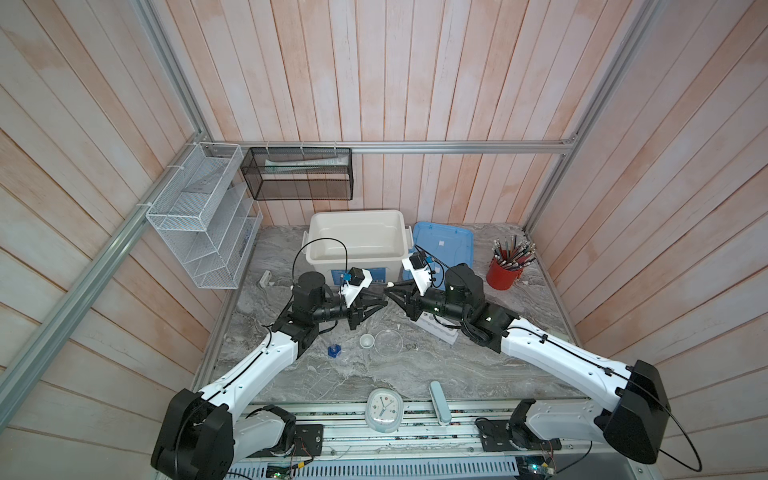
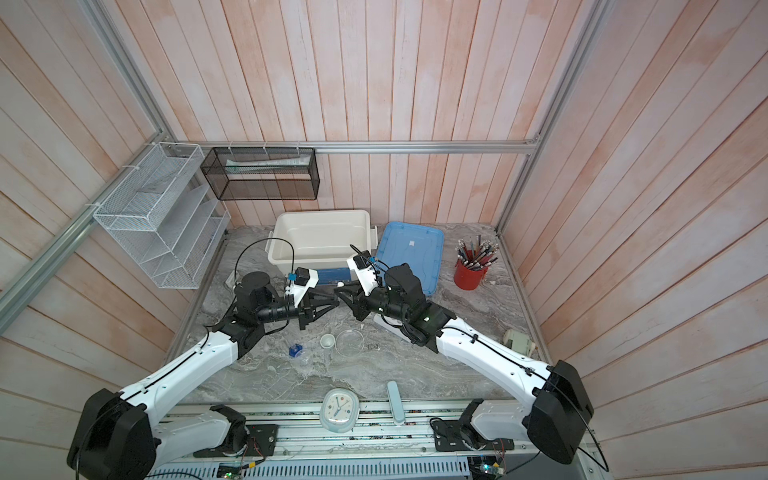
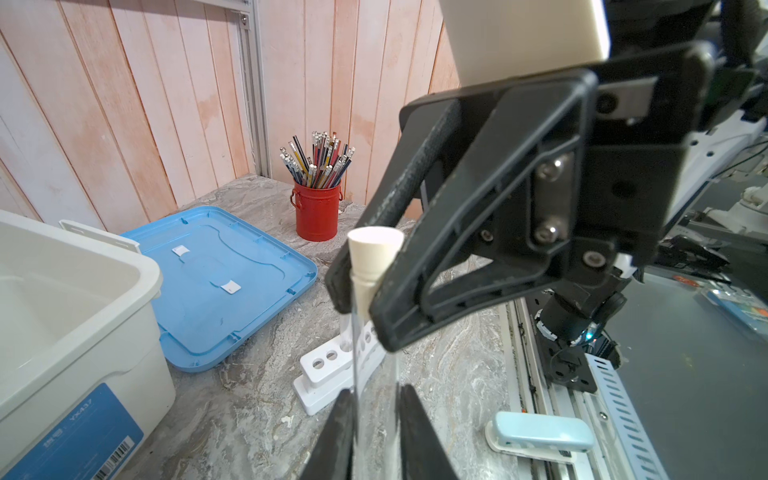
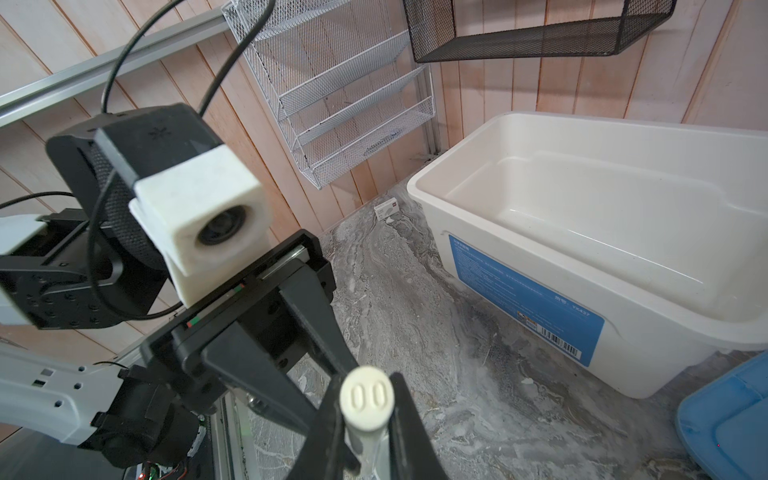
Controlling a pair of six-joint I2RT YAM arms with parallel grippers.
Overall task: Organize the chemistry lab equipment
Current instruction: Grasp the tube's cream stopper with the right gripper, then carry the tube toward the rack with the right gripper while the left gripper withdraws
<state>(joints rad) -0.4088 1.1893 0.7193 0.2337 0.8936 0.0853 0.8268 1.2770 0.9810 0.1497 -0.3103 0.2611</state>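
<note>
Clock directions are read in both top views, with the dial centred where the two grippers meet and 12 o'clock toward the back wall

1. Table point(image 1: 374, 374): grey marbled top that carries items 2, 3 and 6 to 9
2. White bin point(image 1: 357, 212): at 12 o'clock, top open
3. Blue lid point(image 1: 444, 245): at 2 o'clock, lying flat just beside the bin
4. Right gripper point(image 3: 365, 301): reaches in from 3 o'clock. Its jaws are clamped on the white-capped tube point(image 3: 374, 253), just below the cap
5. Left gripper point(image 3: 376, 395): reaches in from 9 o'clock. One finger stands on each side of the tube's clear body. Whether they press on it cannot be determined
6. White six-hole rack point(image 1: 440, 332): at 4 o'clock, partly beneath the right arm
7. Petri dish point(image 1: 388, 343): at 6 o'clock, near the dial centre
8. Small white dish point(image 1: 366, 340): just beside the petri dish, on its 9 o'clock side
9. Blue-hexagon-based vessel point(image 1: 334, 350): at 7 o'clock, apart from the small white dish
10. White-capped tube: held above the table at the dial centre, spanning the two grippers. The cap end is in the right gripper and the clear end lies between the left fingers
</note>
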